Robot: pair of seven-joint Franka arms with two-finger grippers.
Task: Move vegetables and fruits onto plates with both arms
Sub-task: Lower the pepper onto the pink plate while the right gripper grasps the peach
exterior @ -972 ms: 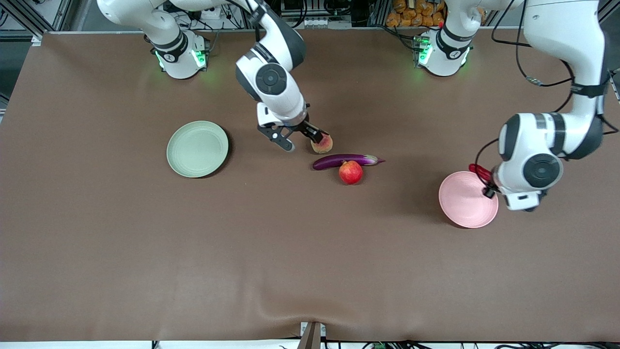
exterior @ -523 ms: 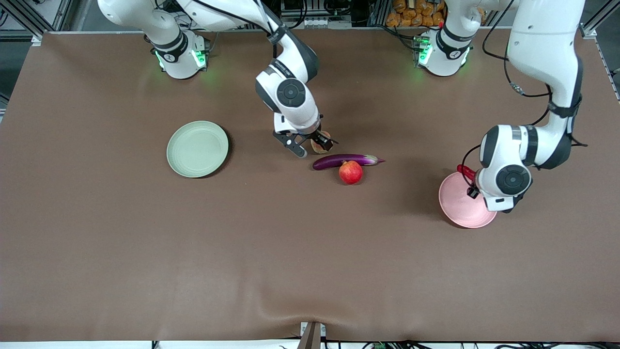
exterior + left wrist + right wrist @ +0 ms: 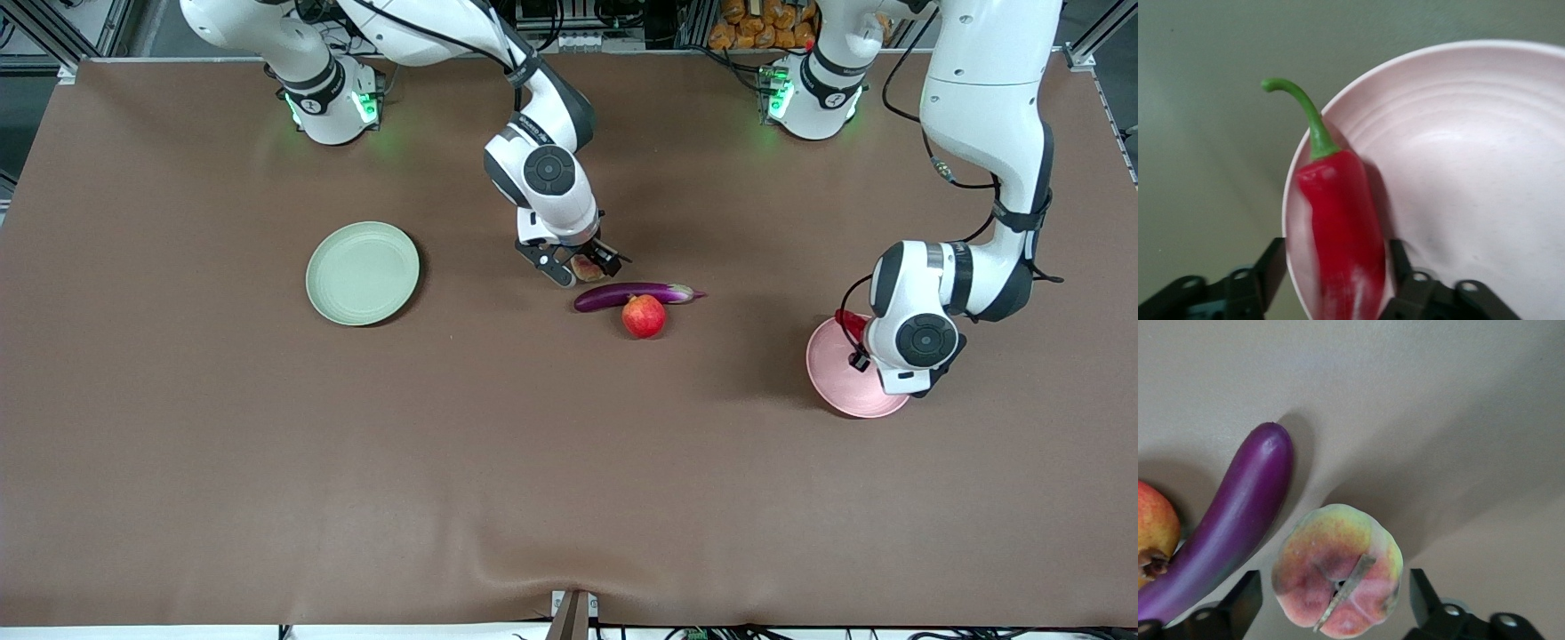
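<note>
Chili pepper (image 3: 1341, 227): red with a green stem, lying on the 12 o'clock rim of the pink plate (image 3: 836, 382). Clock hours are read on the front view, with twelve toward the robot bases. The stem hangs out past the rim, over the table (image 3: 533, 489).

Left gripper (image 3: 1338, 263): low over that rim, released. One finger stands on each side of the pepper's body, and a sliver of plate shows between one finger and the pepper.

Pink plate: nearest the front camera, toward the left arm's end, well apart at 4 o'clock from the red fruit (image 3: 644, 316).

Red fruit: round, with a small crown, mid-table. It touches the eggplant (image 3: 631, 294) at the eggplant's 6 o'clock.

Eggplant: long and purple, lying roughly along the 3-to-9 line, its stem end at 3 o'clock.

Green plate (image 3: 362, 273): toward the right arm's end, well apart at 9 o'clock from the peach (image 3: 1338, 577).

Peach: on the table, just at 12 o'clock of the eggplant's rounded end.

Right gripper (image 3: 1335, 590): down around the peach, fingers unclenched, one on either flank. A slim gap shows on each side.
</note>
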